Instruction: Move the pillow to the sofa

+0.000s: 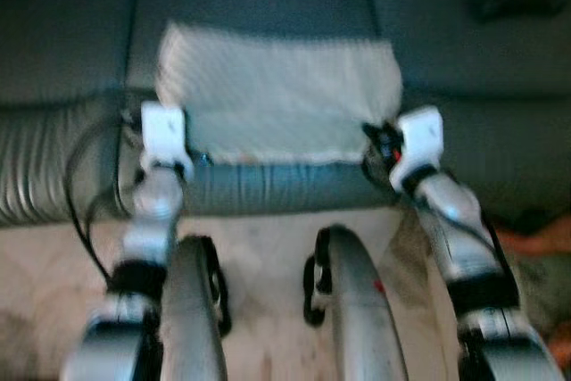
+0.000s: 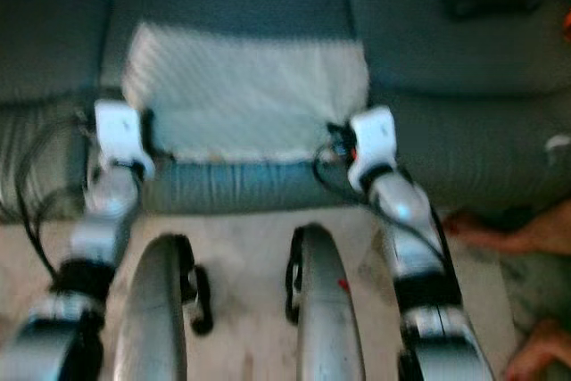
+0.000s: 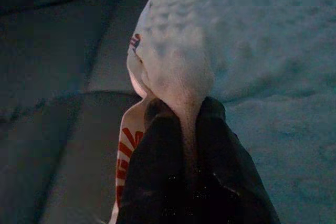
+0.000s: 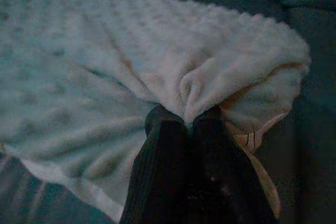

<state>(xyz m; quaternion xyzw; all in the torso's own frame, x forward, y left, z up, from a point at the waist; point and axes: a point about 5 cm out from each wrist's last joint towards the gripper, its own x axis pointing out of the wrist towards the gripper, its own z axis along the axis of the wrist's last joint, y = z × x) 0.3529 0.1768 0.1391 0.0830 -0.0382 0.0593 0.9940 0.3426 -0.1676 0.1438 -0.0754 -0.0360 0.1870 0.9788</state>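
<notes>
The white, bumpy-textured pillow (image 1: pixel 278 95) is held up over the middle seat cushion of the dark blue-grey sofa (image 1: pixel 464 51), its near edge at the seat's front lip. From the robot's head it sits at twelve o'clock, straight ahead and below.

The left gripper (image 3: pixel 185 109) is at the pillow's near corner at about ten o'clock, and its two black jaws are pinched together on a fold of the white fabric. A strip with red markings hangs beside that corner in the left wrist view.

The right gripper (image 4: pixel 185 119) is at the opposite near corner at about two o'clock, its jaws likewise closed tight on a gathered fold of the pillow's edge.

Both silver arms reach forward from the bottom of the head views, the white wrist housings touching the pillow's front edge. The robot's two knees show between the arms at six o'clock, above a pale floor (image 1: pixel 268 247). A person's bare foot (image 2: pixel 500 234) rests on the floor at about four o'clock, near the sofa's base. The head views are blurred.
</notes>
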